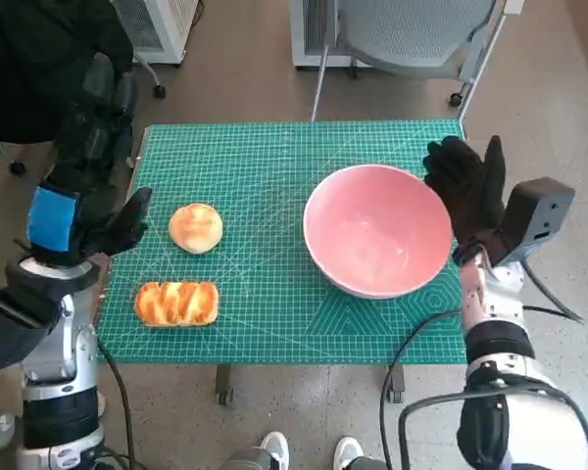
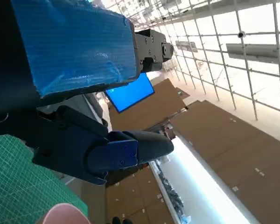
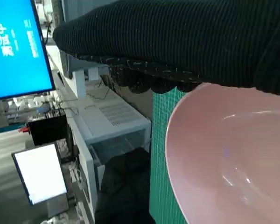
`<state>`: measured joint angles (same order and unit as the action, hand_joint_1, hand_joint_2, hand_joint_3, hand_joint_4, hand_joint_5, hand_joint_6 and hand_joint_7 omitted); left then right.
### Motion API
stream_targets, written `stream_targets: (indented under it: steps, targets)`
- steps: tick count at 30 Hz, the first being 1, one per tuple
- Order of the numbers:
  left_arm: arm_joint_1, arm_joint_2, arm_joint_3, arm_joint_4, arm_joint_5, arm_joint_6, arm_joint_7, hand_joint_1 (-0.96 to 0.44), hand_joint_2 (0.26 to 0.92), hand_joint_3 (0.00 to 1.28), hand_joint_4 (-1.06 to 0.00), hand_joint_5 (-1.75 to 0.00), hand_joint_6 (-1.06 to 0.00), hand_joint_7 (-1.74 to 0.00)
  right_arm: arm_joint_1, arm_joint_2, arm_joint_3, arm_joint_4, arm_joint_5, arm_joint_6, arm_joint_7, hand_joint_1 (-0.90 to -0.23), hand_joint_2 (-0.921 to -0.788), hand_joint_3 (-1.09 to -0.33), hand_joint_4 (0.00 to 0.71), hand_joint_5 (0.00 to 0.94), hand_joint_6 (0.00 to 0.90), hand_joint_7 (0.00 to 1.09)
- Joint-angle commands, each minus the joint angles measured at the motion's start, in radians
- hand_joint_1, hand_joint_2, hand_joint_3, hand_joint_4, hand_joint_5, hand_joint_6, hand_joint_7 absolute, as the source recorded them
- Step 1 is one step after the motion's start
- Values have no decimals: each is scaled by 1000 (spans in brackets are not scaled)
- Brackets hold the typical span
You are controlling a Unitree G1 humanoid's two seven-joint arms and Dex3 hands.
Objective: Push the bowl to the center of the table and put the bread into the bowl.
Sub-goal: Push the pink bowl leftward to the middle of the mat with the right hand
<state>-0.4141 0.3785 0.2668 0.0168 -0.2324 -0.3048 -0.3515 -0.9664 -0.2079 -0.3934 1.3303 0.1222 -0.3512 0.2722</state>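
Two breads, a round bun [image 1: 195, 227] and a long loaf [image 1: 176, 303], lie left of the pink bowl [image 1: 377, 243]. Right hand [image 1: 467, 186], fingers spread, touches the bowl's side. Left hand [image 1: 106, 220] holds nothing, fingers apart.

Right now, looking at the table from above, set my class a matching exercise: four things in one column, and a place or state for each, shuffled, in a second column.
Column one:
1. pink bowl
2. round bun
3. plaited loaf
4. right hand

Column two:
A. at the mat's near left corner
B. against the bowl's right rim, fingers spread
C. empty, right of the mat's middle
D. on the mat beside the left hand

Pairs: 1-C, 2-D, 3-A, 4-B
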Motion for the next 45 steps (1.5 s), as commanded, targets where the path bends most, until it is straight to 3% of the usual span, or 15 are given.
stream_targets:
  steps: [1,13,20,36,45]
  targets:
    - [17,10,11,-22,-24,4,-7,-639,921,497,1,1,1,-69,13,20,-2,14,0,13,4,-701,-921,-982,331,10,368,33]
    - [41,12,21,-54,-50,32,-7,-643,921,475,1,1,-2,-83,8,44,-2,13,2,9,4,-693,-921,-978,336,6,385,37]
    - [58,14,27,-76,-57,49,-4,-644,921,465,1,1,1,-95,3,71,-2,13,4,8,2,-664,-921,-988,339,6,375,29]
    - [88,22,42,-88,-33,37,5,-646,921,451,1,1,1,-101,-20,124,5,12,-1,-1,-3,-666,-921,-979,321,1,364,19]
    - [105,25,51,-97,-27,31,13,-648,921,445,1,1,1,-94,-37,159,14,13,-10,-1,-10,-741,-921,-950,316,3,353,13]
